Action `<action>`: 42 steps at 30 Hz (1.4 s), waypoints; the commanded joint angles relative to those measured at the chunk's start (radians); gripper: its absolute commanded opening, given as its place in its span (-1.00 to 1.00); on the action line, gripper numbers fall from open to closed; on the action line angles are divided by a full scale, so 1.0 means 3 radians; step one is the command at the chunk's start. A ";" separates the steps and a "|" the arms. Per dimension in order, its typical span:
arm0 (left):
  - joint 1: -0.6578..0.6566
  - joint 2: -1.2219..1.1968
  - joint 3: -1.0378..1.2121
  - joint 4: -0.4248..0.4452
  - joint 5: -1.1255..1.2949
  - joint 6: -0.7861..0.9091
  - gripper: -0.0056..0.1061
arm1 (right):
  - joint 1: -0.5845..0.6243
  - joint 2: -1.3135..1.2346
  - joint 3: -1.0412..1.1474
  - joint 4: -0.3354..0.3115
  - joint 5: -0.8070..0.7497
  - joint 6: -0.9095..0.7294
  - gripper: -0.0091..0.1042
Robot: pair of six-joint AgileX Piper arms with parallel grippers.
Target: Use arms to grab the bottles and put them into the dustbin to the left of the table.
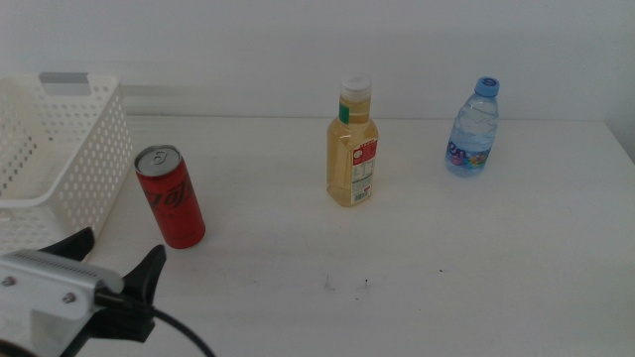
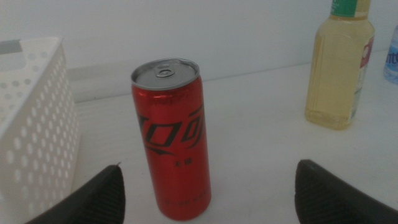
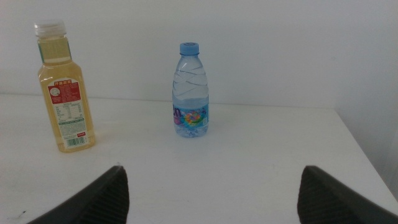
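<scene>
Item: red soda can (image 2: 173, 138), upright on the table (image 1: 417, 258), long axis vertical, standing just ahead of my left gripper (image 2: 208, 193) and left of centre between its spread, empty jaws; the dustbin (image 1: 60, 159) sits close beside the can. My right gripper (image 3: 211, 196), jaws likewise spread and empty, faces the water bottle (image 3: 190, 91) from well apart, so the left is nearer its target.

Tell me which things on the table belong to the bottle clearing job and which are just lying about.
Part of the job:
- red can
- yellow-liquid bottle
- blue-capped water bottle
- white dustbin
- left gripper, open, near the can
- right gripper, open

Just lying about:
- only small dark specks on the table
</scene>
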 commanded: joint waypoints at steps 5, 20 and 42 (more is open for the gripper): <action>-0.0009 0.0964 -0.0002 -0.0153 -0.1064 0.0000 0.78 | -0.0027 -0.0018 0.0010 -0.0012 -0.0037 -0.0011 0.60; -0.0009 0.1130 -0.0002 -0.0354 -0.1064 -0.0097 0.78 | -0.0027 -0.0018 0.0010 -0.0012 -0.0037 -0.0011 0.60; -0.0009 0.2375 -0.1055 -0.0389 -0.1064 -0.0115 0.78 | -0.0027 -0.0018 0.0010 -0.0012 -0.0037 -0.0011 0.60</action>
